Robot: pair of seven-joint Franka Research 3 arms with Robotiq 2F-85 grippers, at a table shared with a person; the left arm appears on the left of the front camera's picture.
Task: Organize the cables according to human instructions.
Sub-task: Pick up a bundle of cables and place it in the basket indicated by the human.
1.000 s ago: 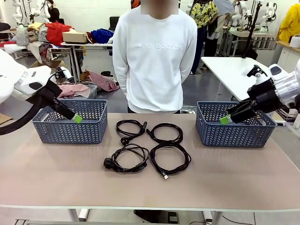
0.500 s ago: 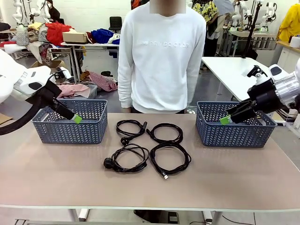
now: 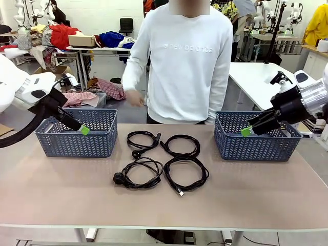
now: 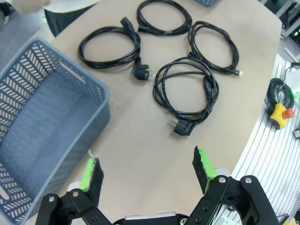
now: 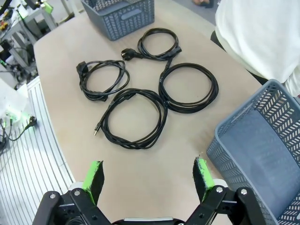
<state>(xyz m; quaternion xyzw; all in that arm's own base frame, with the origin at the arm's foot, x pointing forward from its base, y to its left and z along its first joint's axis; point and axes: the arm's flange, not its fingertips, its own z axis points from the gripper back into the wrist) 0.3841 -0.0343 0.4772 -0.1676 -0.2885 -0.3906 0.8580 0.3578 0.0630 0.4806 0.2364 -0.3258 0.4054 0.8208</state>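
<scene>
**newbie:** Standing here wondering, is this a shop or a workshop?

**regular:** Robotics lab, I'm thinking. A white left arm point(image 3: 20, 87) is hanging over the table point(image 3: 164, 205), and a yellow e-stop box point(image 4: 280, 114) is dangling beside the aluminium framing point(image 4: 269, 164). Heaps of clothes point(image 3: 64, 35) are piling up on the work tables point(image 3: 97, 49) behind.

Front camera across table point(image 3: 256, 189), wrist cameras seemingly high, sharing cables point(image 3: 163, 171)

Matt, smooth table point(image 3: 256, 195); moulded plastic baskets point(image 3: 77, 141); cables point(image 4: 183, 127) sheathed in smooth, faintly glossy rubber.
</scene>
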